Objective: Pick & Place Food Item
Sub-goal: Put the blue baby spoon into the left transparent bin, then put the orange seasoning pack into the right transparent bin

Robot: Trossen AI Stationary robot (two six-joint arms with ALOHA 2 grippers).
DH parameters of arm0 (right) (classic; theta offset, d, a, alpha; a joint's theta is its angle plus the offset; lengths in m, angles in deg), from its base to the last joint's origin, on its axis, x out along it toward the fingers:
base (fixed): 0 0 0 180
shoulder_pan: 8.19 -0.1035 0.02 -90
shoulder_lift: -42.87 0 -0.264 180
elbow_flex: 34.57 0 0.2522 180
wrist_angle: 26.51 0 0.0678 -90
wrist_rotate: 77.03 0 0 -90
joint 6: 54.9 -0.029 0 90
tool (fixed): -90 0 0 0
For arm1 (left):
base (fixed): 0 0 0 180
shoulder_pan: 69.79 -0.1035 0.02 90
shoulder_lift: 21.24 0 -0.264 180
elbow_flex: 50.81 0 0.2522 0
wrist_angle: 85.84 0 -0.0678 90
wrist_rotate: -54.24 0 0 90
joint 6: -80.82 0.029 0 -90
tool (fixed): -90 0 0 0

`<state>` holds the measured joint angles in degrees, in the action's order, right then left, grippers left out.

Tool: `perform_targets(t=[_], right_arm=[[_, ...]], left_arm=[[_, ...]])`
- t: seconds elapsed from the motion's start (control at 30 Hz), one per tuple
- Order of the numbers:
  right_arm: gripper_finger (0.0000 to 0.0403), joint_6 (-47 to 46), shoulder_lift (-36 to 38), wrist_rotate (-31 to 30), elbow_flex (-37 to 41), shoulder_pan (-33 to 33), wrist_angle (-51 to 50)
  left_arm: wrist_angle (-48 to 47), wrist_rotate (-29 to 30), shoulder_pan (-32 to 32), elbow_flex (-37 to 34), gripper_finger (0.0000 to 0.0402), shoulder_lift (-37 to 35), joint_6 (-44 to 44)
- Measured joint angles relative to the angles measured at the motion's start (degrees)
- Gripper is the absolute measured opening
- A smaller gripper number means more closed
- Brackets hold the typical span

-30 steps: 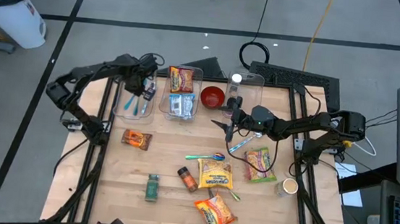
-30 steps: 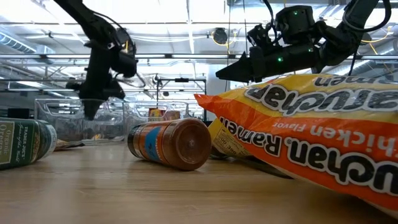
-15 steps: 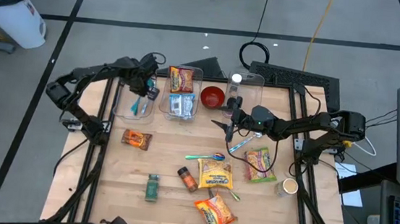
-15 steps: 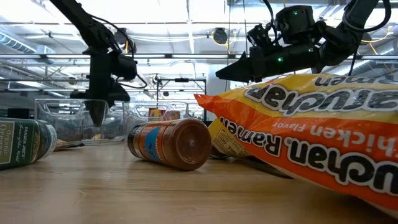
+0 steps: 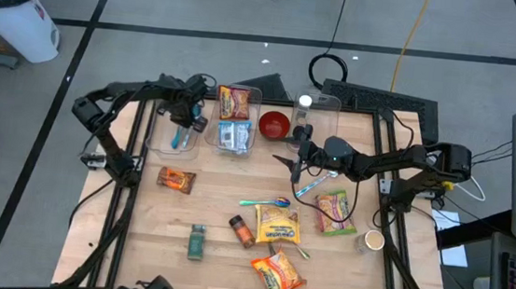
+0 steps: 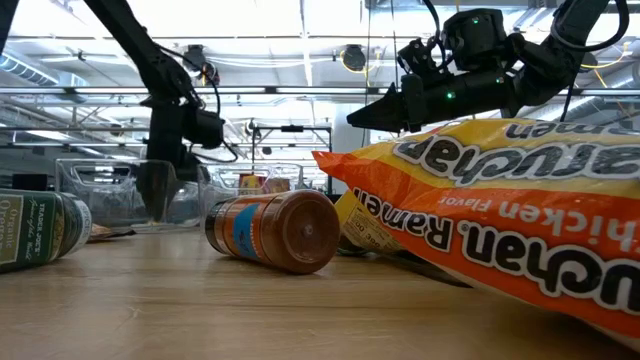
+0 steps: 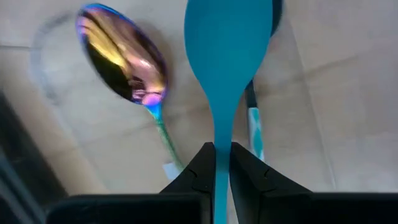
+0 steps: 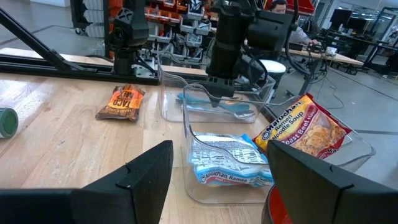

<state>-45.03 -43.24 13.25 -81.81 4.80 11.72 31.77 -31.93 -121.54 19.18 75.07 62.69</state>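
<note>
Overhead, a teal spoon (image 7: 227, 74) is being pinched by its handle in the left gripper (image 5: 183, 119), held inside a clear bin (image 5: 157, 139) beside an iridescent spoon (image 7: 124, 68). Farther right, the right gripper (image 5: 296, 157) is being held spread apart above the table (image 5: 220, 254), with ramen packets (image 5: 277, 273) being left nearby.

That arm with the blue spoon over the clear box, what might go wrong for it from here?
The left gripper pinches only the thin handle of the blue spoon, so it may swivel or slip out. It hangs just above a shiny spoon in the clear bin; released there, it may land on that and clatter. The bin looks light, so a bump against its wall might shove it.
</note>
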Motion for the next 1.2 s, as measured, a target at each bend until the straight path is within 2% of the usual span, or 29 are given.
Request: perform_targets(t=[0.43,0.73,0.97,1.2], right_arm=[[0.0251,0.0,0.0,0.0,0.0,0.0,0.0],[0.0251,0.0,0.0,0.0,0.0,0.0,0.0],[0.0251,0.0,0.0,0.0,0.0,0.0,0.0],[0.0251,0.0,0.0,0.0,0.0,0.0,0.0]], left_arm=[[2.3,-1.4,0.0,0.0,0.0032,0.7,0.4],[2.2,-0.9,0.0,0.0,0.0110,0.5,1.0],[-1.9,-0.4,0.0,1.3,0.0141,-2.5,2.8],[-10.9,-0.8,0.0,3.7,0.0144,-8.8,4.7]])
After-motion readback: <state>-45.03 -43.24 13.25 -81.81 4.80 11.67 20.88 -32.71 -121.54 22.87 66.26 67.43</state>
